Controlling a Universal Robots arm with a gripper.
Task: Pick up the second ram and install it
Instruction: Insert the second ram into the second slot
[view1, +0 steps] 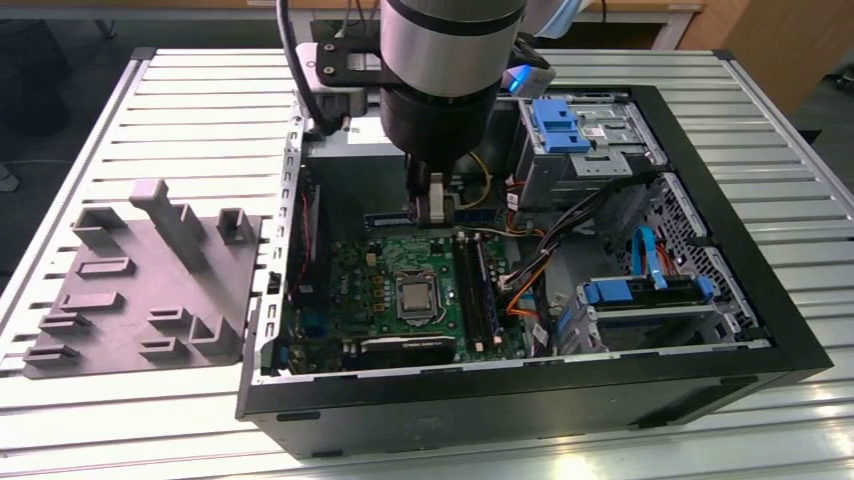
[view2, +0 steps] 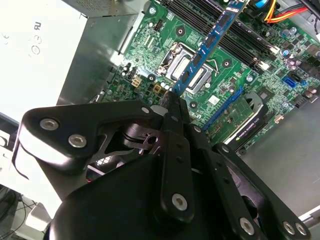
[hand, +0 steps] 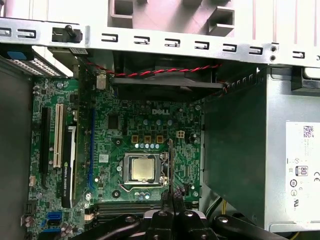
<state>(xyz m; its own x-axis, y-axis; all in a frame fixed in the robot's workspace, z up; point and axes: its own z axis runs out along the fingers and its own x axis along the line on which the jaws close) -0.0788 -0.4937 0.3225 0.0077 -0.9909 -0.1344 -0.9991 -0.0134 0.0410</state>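
My gripper (view1: 430, 212) hangs inside the open computer case, over the far part of the green motherboard (view1: 367, 280). It is shut on the second ram (view2: 210, 42), a long narrow blue-dark stick held near its middle and reaching out over the board. In the first wrist view the ram (hand: 170, 160) shows edge-on, just beside the processor socket (hand: 141, 167). The long black memory sockets (view1: 477, 290) lie to the exterior view's right of the processor (view1: 418, 297). The stick is above the board, not seated in a socket.
The case walls (view1: 534, 400) ring the board. A silver power supply (hand: 295, 150) stands close by the gripper. Drive cages with blue clips (view1: 561, 125) and orange cables (view1: 523, 290) fill the exterior view's right. A graphics card (view2: 245, 117) sits low on the board. A grey moulded fixture (view1: 140, 280) lies outside.
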